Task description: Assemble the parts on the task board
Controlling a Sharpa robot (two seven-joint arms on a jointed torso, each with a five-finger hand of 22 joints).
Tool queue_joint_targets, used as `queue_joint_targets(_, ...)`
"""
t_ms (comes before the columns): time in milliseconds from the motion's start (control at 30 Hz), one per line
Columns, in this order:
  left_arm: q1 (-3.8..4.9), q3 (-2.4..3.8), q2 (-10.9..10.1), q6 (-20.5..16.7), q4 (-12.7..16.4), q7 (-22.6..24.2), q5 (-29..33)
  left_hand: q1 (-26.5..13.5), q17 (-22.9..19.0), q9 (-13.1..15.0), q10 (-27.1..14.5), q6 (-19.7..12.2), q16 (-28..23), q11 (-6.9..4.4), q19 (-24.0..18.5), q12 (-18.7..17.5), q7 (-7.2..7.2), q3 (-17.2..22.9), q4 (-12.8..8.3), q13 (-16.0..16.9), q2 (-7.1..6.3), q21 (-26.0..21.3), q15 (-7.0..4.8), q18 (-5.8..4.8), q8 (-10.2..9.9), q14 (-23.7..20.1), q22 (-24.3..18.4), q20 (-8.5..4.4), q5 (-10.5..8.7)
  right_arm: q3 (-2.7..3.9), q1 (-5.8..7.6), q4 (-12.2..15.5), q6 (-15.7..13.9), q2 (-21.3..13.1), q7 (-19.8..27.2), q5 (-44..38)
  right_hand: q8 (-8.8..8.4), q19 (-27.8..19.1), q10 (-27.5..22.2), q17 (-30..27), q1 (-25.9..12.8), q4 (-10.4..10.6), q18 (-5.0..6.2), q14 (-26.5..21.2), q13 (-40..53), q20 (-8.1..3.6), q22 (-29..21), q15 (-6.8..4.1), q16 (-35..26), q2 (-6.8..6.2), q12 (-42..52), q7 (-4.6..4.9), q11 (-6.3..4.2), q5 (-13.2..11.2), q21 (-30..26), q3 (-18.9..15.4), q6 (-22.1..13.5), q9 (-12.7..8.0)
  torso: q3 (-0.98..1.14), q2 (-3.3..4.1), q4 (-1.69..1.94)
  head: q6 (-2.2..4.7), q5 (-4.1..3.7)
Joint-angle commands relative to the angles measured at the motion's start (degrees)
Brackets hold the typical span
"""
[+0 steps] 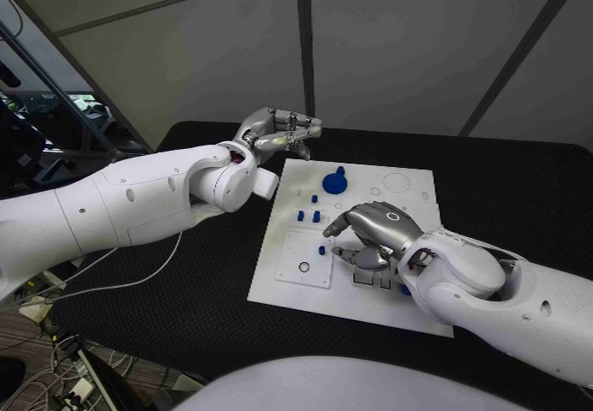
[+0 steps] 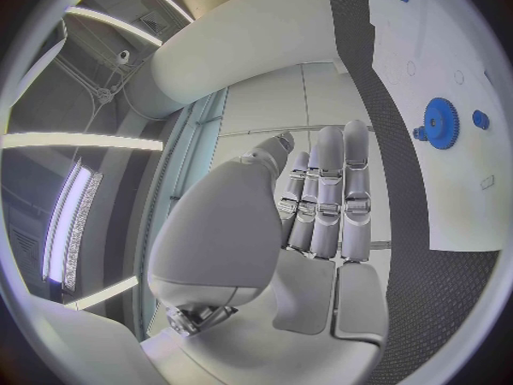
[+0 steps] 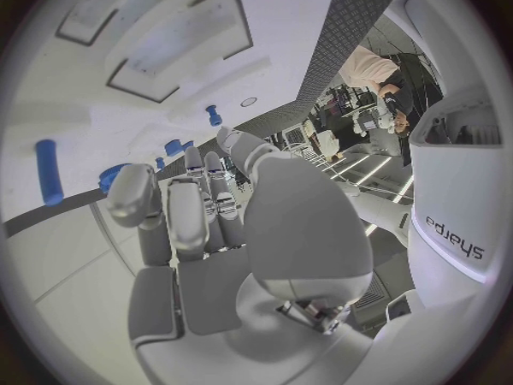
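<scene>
Directly beneath right robot hand (image 1: 371, 229): task board (image 1: 408, 300) (white)

The desk (image 1: 519, 184) is black and has a bumpy, dotted top. A white task board (image 1: 414, 205) lies flat in the middle of it, turned a little so its edges slant. The black top shows all around the board. A thin white cable (image 1: 136, 276) lies on the desk near its left edge and runs off the side.
</scene>
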Motion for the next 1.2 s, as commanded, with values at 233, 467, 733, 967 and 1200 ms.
queue_joint_targets(233, 0.05, -0.04, -0.19, 1.07, -0.17, 0.05, 0.15, -0.43, -0.11, -0.03, -0.38, -0.38, -0.33, 0.09, -0.49, 0.25, 0.18, 0.37, -0.06, 0.08, -0.15, -0.23, 0.27, -0.78, -0.02, -0.08, -0.08, 0.06, -0.14, 3.92, 1.56, 1.41, -0.14, -4.77, -1.99, 3.32, -0.12, -0.99, -2.61, -1.40, -0.12, 0.09, 0.74, 0.94, -0.34, 0.15, -1.11, 0.53, -1.10, -0.48, 0.72, 0.27, 0.16, 0.02, -1.10, -1.87, -2.28, -0.13, 0.02, -0.31, -0.58, 1.56, -1.39)
queue_joint_targets(467, -0.03, -0.18, 0.02, 1.21, -0.34, 0.10, 0.15, -0.43, -0.11, -0.03, -0.38, -0.38, -0.33, 0.09, -0.49, 0.25, 0.18, 0.37, -0.06, 0.08, -0.15, -0.23, 0.27, -0.78, -0.02, -0.08, -0.08, 0.06, -0.14, 4.88, 2.71, -0.72, 7.65, -6.63, -4.75, 3.38, 0.11, -5.96, -9.23, -10.06, 2.16, 3.16, 2.28, -1.60, -0.09, 0.89, -8.67, 1.27, -7.72, -0.12, 2.35, -1.07, 1.10, -1.27, -7.53, -11.09, -6.22, 0.05, 0.04, -0.35, -0.64, 2.06, -1.64)
queue_joint_targets(733, -0.09, -0.41, 0.12, 1.28, -0.48, 0.08, 0.15, -0.43, -0.11, -0.03, -0.38, -0.38, -0.33, 0.09, -0.49, 0.25, 0.18, 0.37, -0.06, 0.08, -0.15, -0.23, 0.27, -0.78, -0.02, -0.08, -0.08, 0.06, -0.14, 5.01, 2.89, -1.37, 11.97, -7.32, -5.20, 3.10, 0.08, -5.72, -10.59, -11.07, 4.67, 6.35, 2.38, -1.33, -0.05, 0.82, -9.77, 1.15, -8.32, 0.26, 5.48, -1.73, 1.00, -2.29, -8.70, -14.44, -6.80, 0.10, -0.06, -0.30, -0.54, 1.99, -1.77)
queue_joint_targets(967, -0.13, -0.48, 0.07, 1.32, -0.50, 0.07, 0.15, -0.50, -0.14, -0.01, -0.43, -0.41, -0.39, 0.11, -0.52, 0.33, 0.20, 0.41, -0.06, 0.10, -0.14, -0.27, 0.30, -0.79, 0.01, -0.10, -0.09, 0.08, -0.15, 4.98, 2.90, -1.61, 13.77, -7.23, -5.37, 3.06, 0.38, -5.48, -10.17, -11.65, 5.98, 7.25, 2.44, -1.12, -0.01, 0.62, -10.20, 0.91, -8.68, 1.14, 7.25, -1.62, 0.71, -2.85, -9.15, -14.52, -5.78, 0.26, -0.03, -0.24, -0.65, 2.00, -1.81)
queue_joint_targets(1200, -0.15, -0.50, -0.01, 1.31, -0.49, 0.05, 0.15, -0.50, -0.14, -0.01, -0.43, -0.41, -0.39, 0.11, -0.52, 0.33, 0.20, 0.41, -0.06, 0.10, -0.14, -0.27, 0.30, -0.79, 0.01, -0.10, -0.09, 0.08, -0.15, 4.97, 2.89, -2.02, 13.32, -7.00, -5.96, 2.52, 0.86, -2.25, -5.37, -9.23, 8.28, 6.32, 1.59, 0.21, -0.26, -0.24, -6.56, 0.04, -6.78, 3.69, 9.95, 0.19, -0.17, -3.47, -6.28, -11.09, -2.65, 0.43, -0.07, -0.28, -0.56, 2.03, -1.95)
